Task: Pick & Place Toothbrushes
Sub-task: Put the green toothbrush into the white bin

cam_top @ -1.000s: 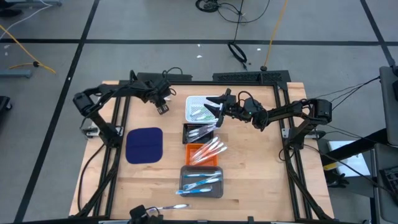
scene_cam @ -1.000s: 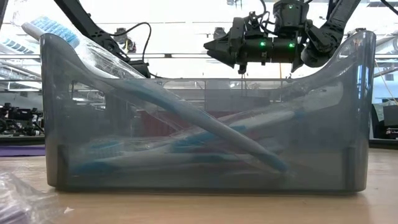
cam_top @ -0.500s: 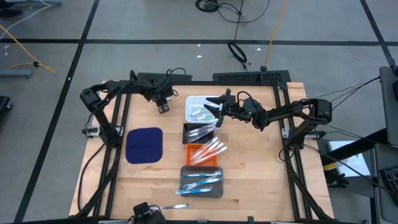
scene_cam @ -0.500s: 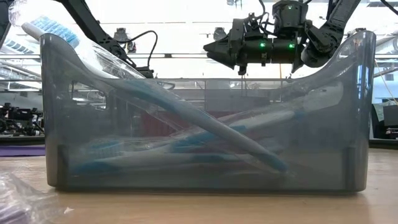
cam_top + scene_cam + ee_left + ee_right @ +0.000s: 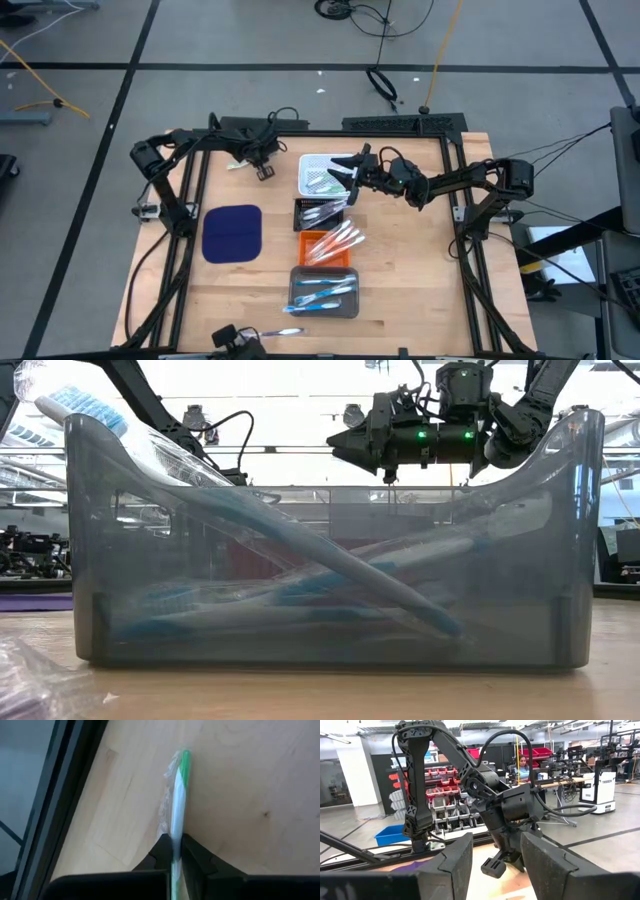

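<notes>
1. My left fingers [image 5: 175, 852] are pinched tight on a green-and-white toothbrush [image 5: 179, 800] in a crinkly clear wrapper; its far end reaches out over the bare wood of the counter [image 5: 240, 780].
2. Seen from above, that left hand [image 5: 262, 166] sits near the counter's 11 o'clock corner, with a pale sliver of the brush showing just beside it.
3. My right fingers [image 5: 492, 865] stand apart with nothing between them, and past them I look straight at my own left arm [image 5: 470, 775].
4. From above, the right fingers [image 5: 348, 172] hover over the white tray [image 5: 318, 175] at 12 o'clock, which holds green-accented brushes.
5. Closest to the front edge, at 6 o'clock, the grey tray [image 5: 323, 291] holds blue-handled toothbrushes [image 5: 322, 290]; the level camera looks through its smoky wall [image 5: 330, 560] at them lying crossed, one brush head [image 5: 85, 405] poking above the rim.
6. A loose wrapped toothbrush [image 5: 283, 332] lies at the very front edge, near 7 o'clock.
7. Next back, the orange tray [image 5: 327, 246] holds pink-accented brushes fanned toward 2 o'clock.
8. Behind it, the black tray [image 5: 318, 213] carries a few pale brushes, touching the white tray's near side.
9. The dark blue mat [image 5: 232, 233] lies flat at 9 o'clock, well apart from the trays.
10. Beyond the counter, a person [image 5: 522, 767] sits among shelves of red bins.
</notes>
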